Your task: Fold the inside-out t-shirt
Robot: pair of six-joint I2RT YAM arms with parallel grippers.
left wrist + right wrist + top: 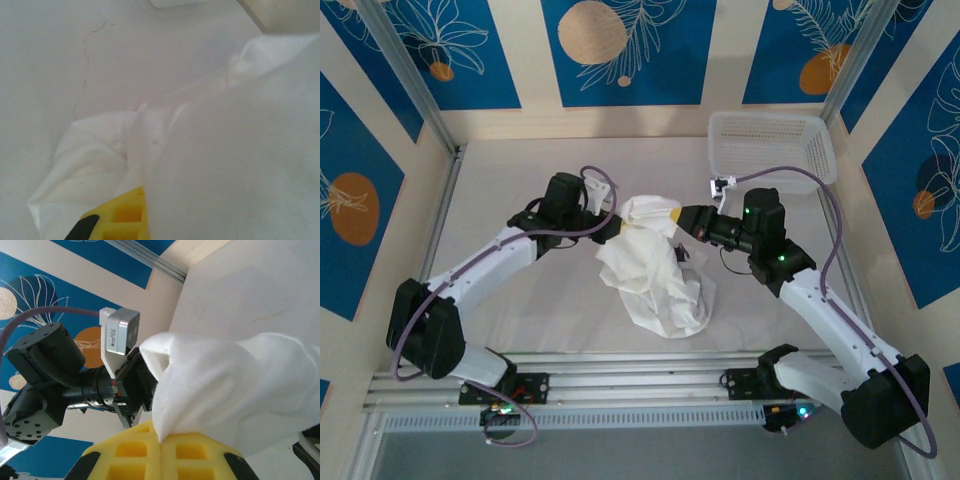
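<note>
Light, limp and crumpled, the white t-shirt (655, 275) droops onto the middle of the worktop (550, 300), pinched at its top by the left arm's fingers (125, 215) and the right arm's fingers (135, 455), and I'd take it by hem or shoulder seams to spread it.

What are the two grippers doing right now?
Left gripper: closed on the plain white soft cloth t-shirt.
Right gripper: closed on the t-shirt.

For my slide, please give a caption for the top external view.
Left gripper and right gripper meet at the top of a crumpled white t-shirt; mesh basket far right.
</note>
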